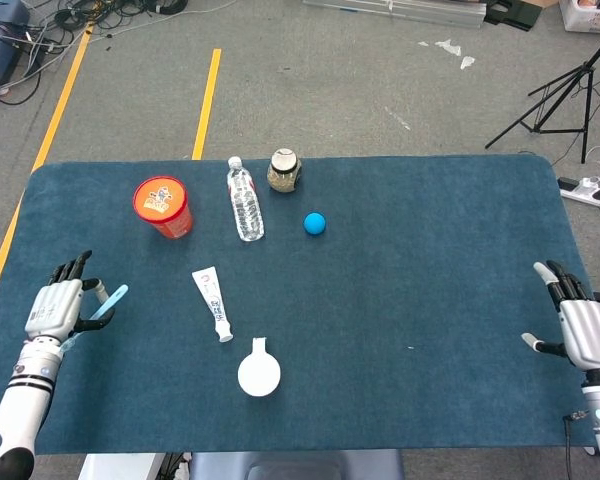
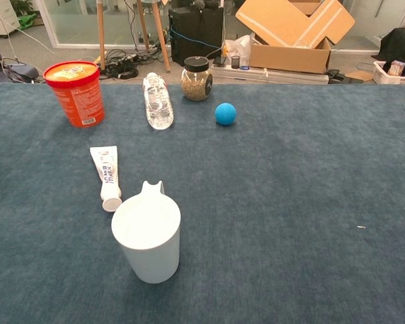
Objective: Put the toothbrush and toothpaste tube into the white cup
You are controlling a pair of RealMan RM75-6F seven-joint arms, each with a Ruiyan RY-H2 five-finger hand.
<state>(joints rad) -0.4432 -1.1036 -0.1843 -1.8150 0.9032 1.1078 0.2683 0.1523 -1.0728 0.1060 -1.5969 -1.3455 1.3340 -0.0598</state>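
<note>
White and empty, our white cup point(image 2: 146, 238) awaits both items: our left hand point(image 1: 56, 307) grips the toothbrush point(image 1: 109, 301), the toothpaste tube point(image 1: 212, 302) lies beside the cup, our right hand point(image 1: 578, 325) is spread, holding nothing.

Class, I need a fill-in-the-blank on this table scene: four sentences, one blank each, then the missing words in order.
1. The left robot hand holds the light blue ____.
2. The toothpaste tube lies flat on the table between the white cup and the ____ tub.
3. The water bottle lies on its ____.
4. The right robot hand holds ____.

Missing words: toothbrush; red; side; nothing
</note>
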